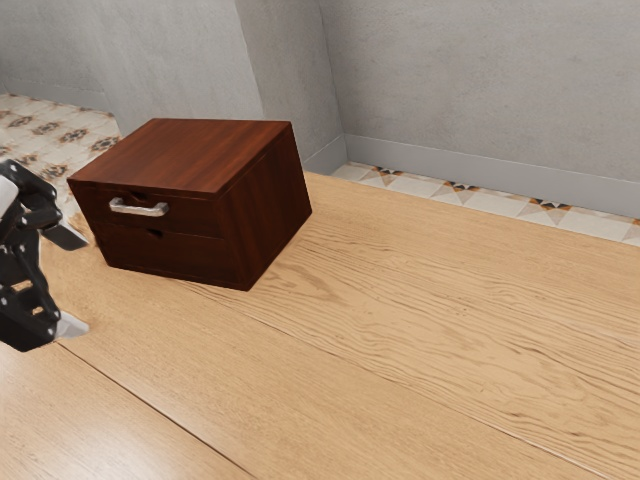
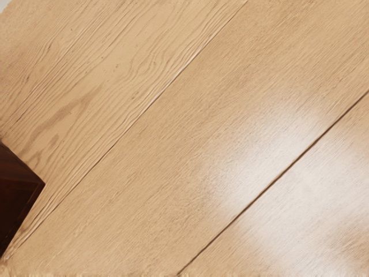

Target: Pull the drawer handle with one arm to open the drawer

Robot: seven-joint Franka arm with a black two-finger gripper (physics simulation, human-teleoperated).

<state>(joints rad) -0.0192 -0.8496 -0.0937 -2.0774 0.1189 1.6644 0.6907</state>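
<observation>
Currently at the exterior view's left edge: the black tool, hanging low over the light wooden surface, apart from the cabinet. Cannot tell from here whether apart or together. Toward the exterior view's right of it, a dark reddish-brown cabinet standing on the surface, near the grey wall, front turned toward the arm's side. Near its top, the upper drawer, flush with the cabinet's face, shut. Across that front, a pale metal handle, horizontal, untouched, near the tool yet clear of it. Below, a second drawer front, also flush. Beyond the surface's far edge, patterned floor tiles. In the wrist view, one dark corner of the cabinet against the bare surface, with a pale sheen on the wood
</observation>
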